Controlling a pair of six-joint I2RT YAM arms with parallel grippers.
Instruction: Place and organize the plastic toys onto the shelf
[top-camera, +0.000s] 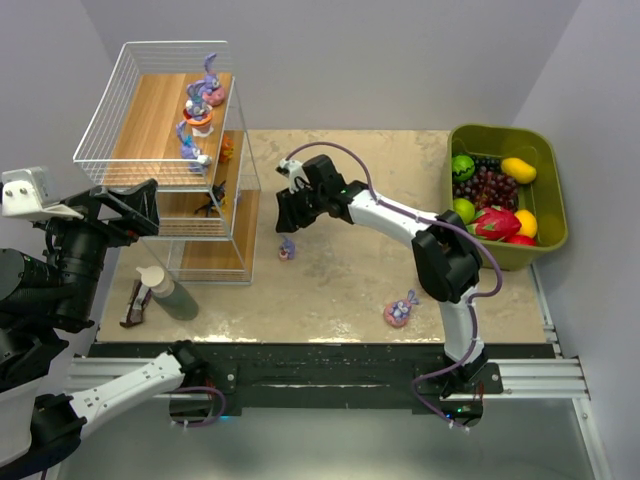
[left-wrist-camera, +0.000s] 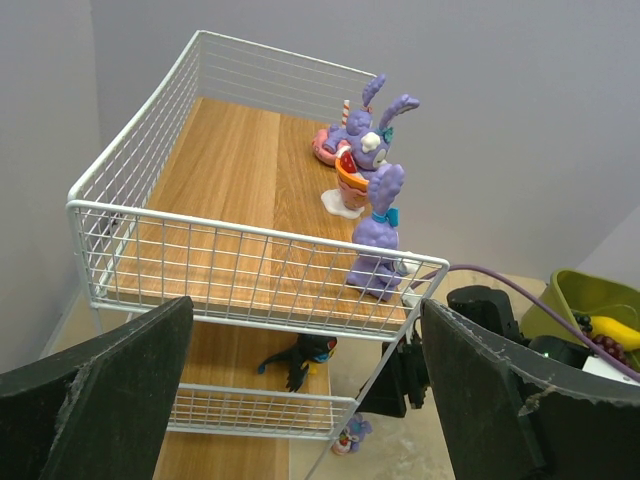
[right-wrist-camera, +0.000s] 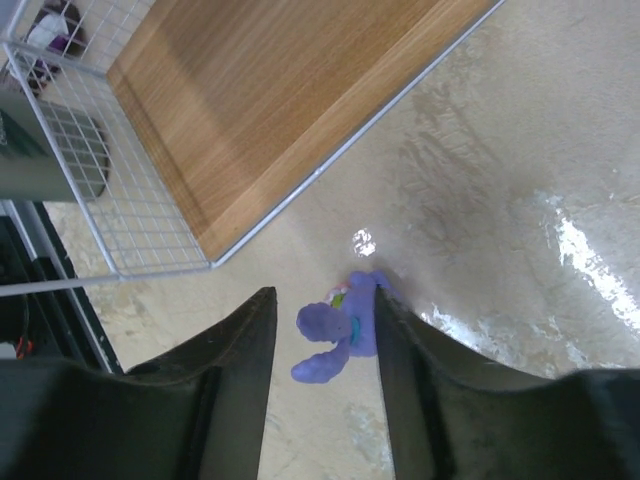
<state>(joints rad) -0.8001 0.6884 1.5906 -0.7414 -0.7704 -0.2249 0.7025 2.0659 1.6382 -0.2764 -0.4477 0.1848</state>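
Purple bunny toy (right-wrist-camera: 340, 335) sits on the beige surface (right-wrist-camera: 480, 200) between the spread fingers of the right pincer (right-wrist-camera: 322, 292), which grips nothing, just off the lowest board of the shelf (right-wrist-camera: 270, 120). It has long ears and a teal band. The left pincer (left-wrist-camera: 305, 303), open and empty, hovers by the top tier, where other bunnies (left-wrist-camera: 378, 235) stand.

The shelf (top-camera: 150, 120), white wire with wooden boards, carries three purple toys along the right edge of its top tier: a bunny on a pink base (left-wrist-camera: 345, 130), a bunny with an orange cup (left-wrist-camera: 350, 178) and a tall bunny (left-wrist-camera: 378, 235) upright at the front rail. A black insect figure (left-wrist-camera: 300, 357) sits on the middle tier. A small bunny (top-camera: 287, 248) is on the surface just beside the lowest board, its pose hard to judge. A pink-based bunny (top-camera: 400, 312) stands well apart from the shelf.
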